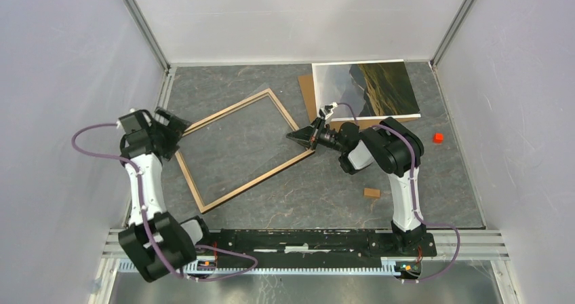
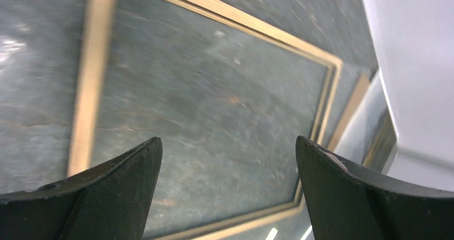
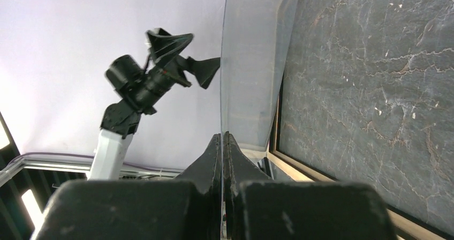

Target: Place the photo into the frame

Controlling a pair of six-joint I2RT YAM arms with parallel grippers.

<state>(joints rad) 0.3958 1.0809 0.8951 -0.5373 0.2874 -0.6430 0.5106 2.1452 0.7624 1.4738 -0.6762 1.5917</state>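
At frame (image 1: 234,107), pane (image 3: 251,63) in right gripper (image 3: 222,138).

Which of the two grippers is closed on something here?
The right gripper: its jaws pinch the edge of the clear pane at a corner of the frame. The left gripper is wide open, holding nothing.

The frame (image 1: 237,148) lies askew on the table (image 1: 305,195), left of centre. The photo (image 1: 366,90) lies behind and right of it, on a backing board (image 1: 306,87) near the back wall. The left gripper (image 1: 175,124) is over the frame's left corner. The right gripper (image 1: 294,136) is at its right corner, on the pane (image 3: 251,63).
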